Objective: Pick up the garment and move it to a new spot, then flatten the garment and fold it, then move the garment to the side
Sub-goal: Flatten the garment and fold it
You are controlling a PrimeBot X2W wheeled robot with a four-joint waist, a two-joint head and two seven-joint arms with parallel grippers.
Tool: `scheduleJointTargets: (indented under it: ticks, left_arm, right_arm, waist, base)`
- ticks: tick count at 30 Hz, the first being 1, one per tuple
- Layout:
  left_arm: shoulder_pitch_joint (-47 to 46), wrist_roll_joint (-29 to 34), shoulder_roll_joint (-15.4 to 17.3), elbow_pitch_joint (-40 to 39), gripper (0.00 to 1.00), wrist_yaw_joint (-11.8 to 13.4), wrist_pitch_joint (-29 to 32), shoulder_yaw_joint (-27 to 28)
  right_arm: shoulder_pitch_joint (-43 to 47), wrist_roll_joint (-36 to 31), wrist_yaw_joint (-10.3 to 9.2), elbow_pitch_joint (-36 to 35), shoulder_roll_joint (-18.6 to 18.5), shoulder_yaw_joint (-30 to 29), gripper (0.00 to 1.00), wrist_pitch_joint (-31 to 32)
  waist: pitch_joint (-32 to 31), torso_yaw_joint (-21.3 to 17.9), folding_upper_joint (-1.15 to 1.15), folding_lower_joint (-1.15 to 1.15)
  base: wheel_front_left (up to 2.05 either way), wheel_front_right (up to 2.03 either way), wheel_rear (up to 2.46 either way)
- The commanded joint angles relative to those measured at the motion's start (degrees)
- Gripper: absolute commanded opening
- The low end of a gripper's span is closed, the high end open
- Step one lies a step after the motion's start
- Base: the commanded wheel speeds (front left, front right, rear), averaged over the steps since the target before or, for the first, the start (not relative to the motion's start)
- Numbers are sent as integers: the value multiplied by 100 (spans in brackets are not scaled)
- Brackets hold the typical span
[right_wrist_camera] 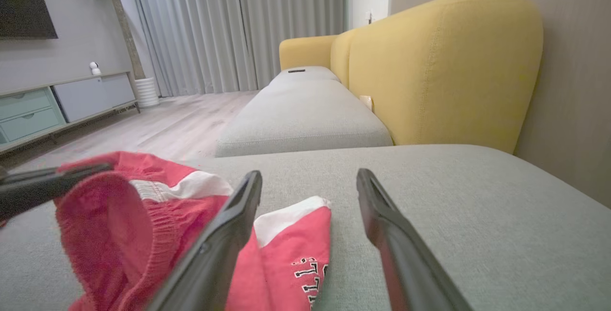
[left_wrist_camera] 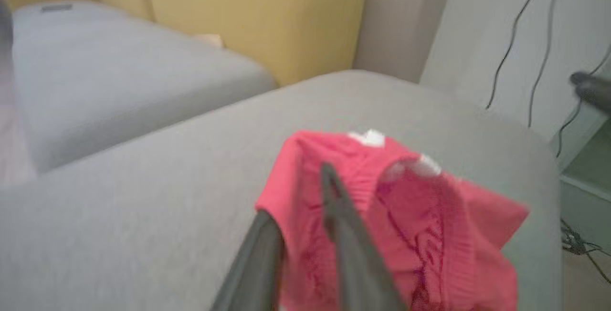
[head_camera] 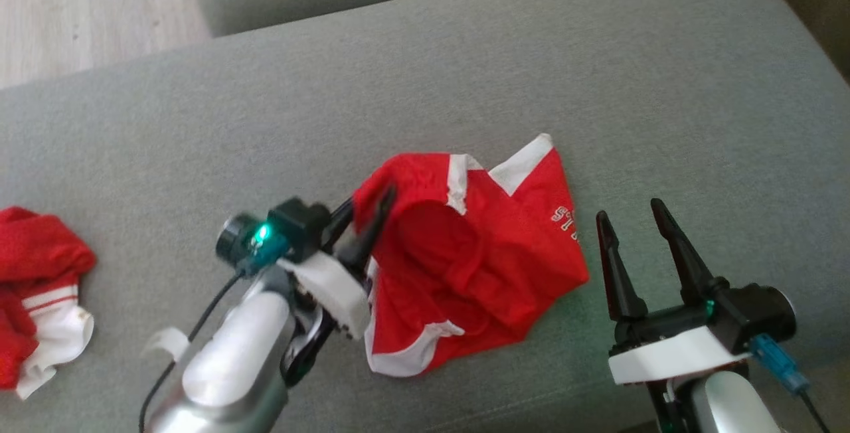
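The garment (head_camera: 478, 254) is a pair of red shorts with white trim and white lettering, lying crumpled in the middle of the grey sofa seat (head_camera: 465, 74). My left gripper (head_camera: 368, 208) is shut on the garment's left edge at the waistband, which is raised off the seat with its opening gaping. In the left wrist view the red cloth (left_wrist_camera: 429, 225) sits between the two dark fingers (left_wrist_camera: 343, 225). My right gripper (head_camera: 629, 214) stands open just right of the garment, with nothing between its fingers. In the right wrist view its open fingers (right_wrist_camera: 229, 225) frame the garment's lettered corner (right_wrist_camera: 296, 253).
A second red-and-white garment (head_camera: 40, 287) lies bunched at the seat's far left. Wooden floor (head_camera: 80, 8) lies beyond the seat's far-left edge. A yellow backrest (right_wrist_camera: 444, 63) and another grey cushion (right_wrist_camera: 305, 120) stand beyond. Cables (left_wrist_camera: 534, 39) hang on the wall.
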Motion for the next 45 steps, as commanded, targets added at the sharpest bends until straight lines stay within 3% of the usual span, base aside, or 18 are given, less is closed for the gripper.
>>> scheduleJointTargets:
  ticks: [1, 2, 7, 11, 16, 22, 27, 29, 33, 45]
  left_arm:
    - [-164, -48, 51, -27, 75, 1, -35, 207]
    - [-133, -71, 36, 141, 100, 1, -35, 231]
    - [-33, -140, -175, 443, 100, 85, -35, 557]
    - [236, -164, -328, -67, 100, 225, -35, 996]
    - [872, -606, -477, -674, 100, 114, -35, 1120]
    - [1442, -2023, -589, -1435, 100, 17, 496, 602]
    - [1402, -3373, -609, -1769, 100, 7, 867, 64]
    - [1083, -4064, -610, -1586, 100, 204, 824, -105]
    - [512, -4346, -611, -1092, 100, 500, 524, -317]
    - [-294, -4898, -612, -122, 100, 691, 178, -739]
  right_arm:
    - [-73, -49, 43, -192, -21, 88, 100, -63]
    - [-68, -59, 43, -195, -26, 63, 100, -63]
    - [-90, -90, 43, -218, -42, 13, 100, -63]
    - [-110, -102, 43, -205, -42, -5, 100, -63]
    - [-72, -106, 43, -192, -39, -9, 100, -63]
    - [-38, -101, 43, -188, -33, -14, 100, -63]
    - [-96, -89, 43, -183, -29, 18, 100, -63]
    - [-141, -75, 43, -190, -27, 54, 100, -63]
    - [-197, -59, 43, -190, -25, 56, 100, -63]
    - [-259, 31, 43, -182, -21, 4, 100, -63]
  waist:
    - [67, 72, 0, 0]
    - [96, 110, 0, 0]
    - [178, 286, 0, 0]
    - [154, 390, 0, 0]
    - [76, 452, 0, 0]
    - [49, 480, 0, 0]
    - [111, 413, 0, 0]
    - [173, 335, 0, 0]
    - [269, 199, 0, 0]
    - [418, -29, 0, 0]
  base:
    - [0, 0, 0]
    - [0, 0, 0]
    - [0, 0, 0]
    - [0, 0, 0]
    - [0, 0, 0]
    - [0, 0, 0]
    - [0, 0, 0]
    - [0, 0, 0]
    - [0, 0, 0]
    - [0, 0, 0]
